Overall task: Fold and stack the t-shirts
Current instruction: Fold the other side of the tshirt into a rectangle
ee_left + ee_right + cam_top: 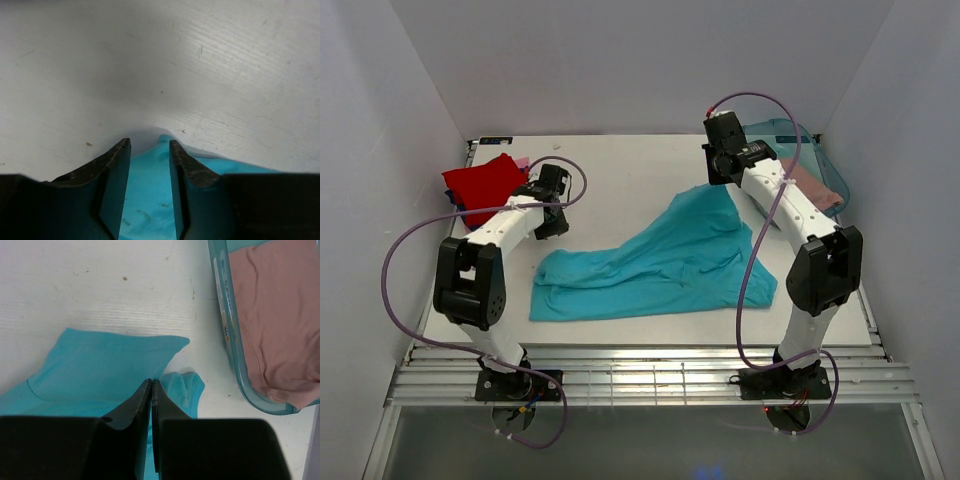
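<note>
**A:** Two claws are out, so which one has cloth?

**B:** The right claw (151, 382). Its jaws are pressed together on an edge of the teal shirt (650, 270), toward the far right of the table (620, 160). The cloth rises to a peak there.

**A:** And the left claw (150, 145)?

**B:** Its jaws stand apart with nothing pinched between them. It hangs just over the left end of the same shirt, toward the table's left edge, and teal shows below the tips.

**A:** Where does the rest of that shirt lie?

**B:** It is spread and rumpled across the middle of the table, widening toward the near edge.

**A:** Further out?

**B:** A red shirt (482, 185) lies heaped at the far left corner. A see-through teal tub (825, 170) sits at the far right corner, near the right claw. A dusty-pink shirt (280, 325) is inside it.
</note>
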